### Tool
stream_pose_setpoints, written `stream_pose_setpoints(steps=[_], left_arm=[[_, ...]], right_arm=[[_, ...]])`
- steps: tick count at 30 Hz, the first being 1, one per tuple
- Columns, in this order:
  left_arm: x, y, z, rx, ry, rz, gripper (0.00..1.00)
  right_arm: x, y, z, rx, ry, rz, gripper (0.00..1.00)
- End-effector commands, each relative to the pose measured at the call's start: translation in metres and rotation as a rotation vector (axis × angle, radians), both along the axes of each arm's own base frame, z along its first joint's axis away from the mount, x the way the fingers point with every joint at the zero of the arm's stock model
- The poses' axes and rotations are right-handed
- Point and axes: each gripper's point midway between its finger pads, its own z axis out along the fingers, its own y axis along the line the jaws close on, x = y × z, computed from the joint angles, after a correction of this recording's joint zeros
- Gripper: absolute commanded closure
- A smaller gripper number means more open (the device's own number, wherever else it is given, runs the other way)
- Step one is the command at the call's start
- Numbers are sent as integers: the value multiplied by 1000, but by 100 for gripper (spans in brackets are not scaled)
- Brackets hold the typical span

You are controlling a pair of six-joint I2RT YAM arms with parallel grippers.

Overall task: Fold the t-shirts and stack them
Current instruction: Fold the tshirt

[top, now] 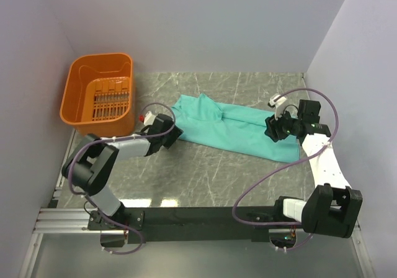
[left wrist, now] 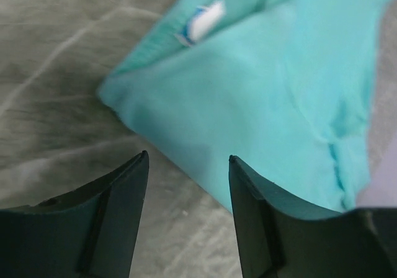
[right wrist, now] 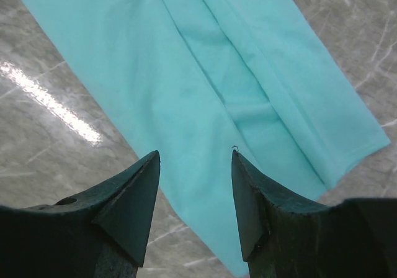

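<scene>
One teal t-shirt point(top: 232, 127) lies folded into a long band across the middle of the grey marble table. Its small white neck label point(left wrist: 205, 20) shows in the left wrist view. My left gripper point(top: 175, 133) is open and empty at the shirt's left end, its fingers point(left wrist: 124, 216) straddling the near cloth edge point(left wrist: 205, 166) above the table. My right gripper point(top: 271, 128) is open and empty over the shirt's right part. In the right wrist view the cloth point(right wrist: 205, 92) lies between and beyond the fingertips point(right wrist: 248, 197).
An orange plastic basket point(top: 99, 95) stands at the back left, nothing visible inside it. Grey walls close in the table on three sides. The black arm mounting rail point(top: 205, 219) runs along the near edge.
</scene>
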Motion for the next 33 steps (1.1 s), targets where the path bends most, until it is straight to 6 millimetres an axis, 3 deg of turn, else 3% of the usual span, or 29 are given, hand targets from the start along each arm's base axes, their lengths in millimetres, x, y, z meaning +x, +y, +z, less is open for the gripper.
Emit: stream_pose_setpoints(steps=[1,2,3,6,10,12,13,15,16,18,19,20,21,22,23,24,25,26,27,28,29,31,33], left_arm=[[1,20,-27,67,106,144,41],[8,15,-23,62,96,142,42],[0,21,-39,101,159,154,42],[5,25,-48,134,191,174,46],[18,37,-55,145,209,186,81],[27,50,-61,169,222,176,87],[38,50,-54,171,205,166,90],[49,59,-54,227,198,127,90],[66,56,-39,235,163,114,89],[76,65,-40,307,183,67,89],[97,60,-22,307,138,49,88],[104,62,-20,328,140,22,87],[111,67,-29,367,162,-15,87],[136,63,-6,359,112,-23,86],[146,64,-3,371,110,-37,85],[148,71,-19,406,162,-67,85],[168,73,1,415,128,-76,82],[181,68,7,405,101,-73,80],[185,72,-3,419,124,-99,77],[201,63,17,391,69,-124,73],[207,64,16,397,62,-139,68],[221,56,40,375,-12,-165,57],[228,50,61,366,-72,-205,53]], right_arm=[[4,4,8,79,-33,-25,43],[3,4,8,83,-32,-26,43],[3,0,9,87,-33,-38,43],[2,-4,12,102,-39,-45,43],[2,-9,16,129,-43,-52,43],[2,-11,16,141,-41,-53,43],[1,-14,15,143,-39,-61,43],[2,-17,15,142,-42,-63,43],[2,-18,14,143,-39,-65,43],[4,-20,13,143,-40,-67,43],[4,-20,12,145,-34,-68,43],[5,-21,11,148,-32,-70,43],[7,-21,12,153,-36,-70,43],[8,-20,11,159,-30,-71,43],[9,-20,11,167,-27,-76,43],[11,-20,12,170,-28,-77,43],[13,-21,10,180,-14,-89,43],[15,-21,10,183,-9,-97,43],[17,-21,8,184,2,-99,44],[19,-22,1,193,32,-113,44],[23,-23,2,193,35,-117,44],[29,-23,-6,198,78,-126,44],[32,-25,-11,206,108,-136,44]])
